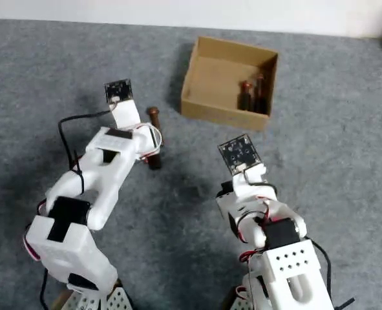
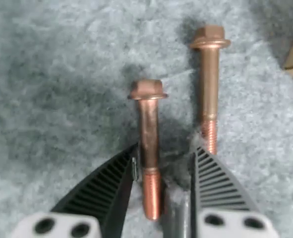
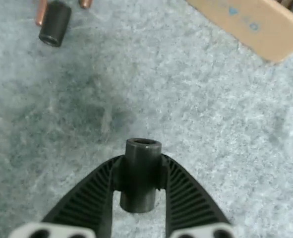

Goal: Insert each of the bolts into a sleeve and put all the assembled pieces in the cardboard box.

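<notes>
Lying beside the nearer bolt point(image 2: 148, 134): farther bolt point(image 2: 209, 84).

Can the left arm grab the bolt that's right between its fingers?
Probably yes. The left gripper is open and the nearer bolt sits between its fingers, against one of them. Nothing covers it, and the other bolt lies off to the side, outside the fingers.
</notes>
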Motion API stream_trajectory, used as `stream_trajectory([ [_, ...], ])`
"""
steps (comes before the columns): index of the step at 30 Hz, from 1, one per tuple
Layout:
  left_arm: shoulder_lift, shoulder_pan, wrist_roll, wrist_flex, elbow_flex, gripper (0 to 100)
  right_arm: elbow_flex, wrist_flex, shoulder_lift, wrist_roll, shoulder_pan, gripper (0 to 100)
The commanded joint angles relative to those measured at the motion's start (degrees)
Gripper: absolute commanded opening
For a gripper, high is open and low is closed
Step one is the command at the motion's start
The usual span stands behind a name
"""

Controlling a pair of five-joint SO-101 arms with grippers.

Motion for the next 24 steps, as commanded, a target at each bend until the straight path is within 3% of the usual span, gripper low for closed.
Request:
stream_trajectory([
  [1, 0.0, -2.0, 1.9, 0.9, -2.8, 17, -0.1, -2.9, -0.6, 0.5, 0.4, 0.5],
  [5, 3.6, -2.5, 3.4, 3.3, -5.8, 17, -0.1, -2.9, -0.6, 0.5, 0.4, 0.5],
  [12, 11.9, -2.4, 4.7, 19.6, -19.2, 17, -0.1, -2.9, -0.6, 0.5, 0.4, 0.5],
  [15, 15.2, -2.2, 4.7, 25.0, -24.2, 8, 0.0, -3.0, -0.6, 0.5, 0.4, 0.5],
  [16, 16.1, -2.2, 4.5, 25.8, -25.5, 1, 0.0, -3.0, -0.6, 0.5, 0.4, 0.5],
  [20, 17.1, -1.2, 4.1, 26.4, -25.5, 1, 0.0, -3.1, -0.6, 0.5, 0.4, 0.5],
  [24, 12.8, 1.6, -1.3, 26.1, -21.7, 0, 0.0, -3.1, -0.7, 0.4, 0.4, 0.5],
])
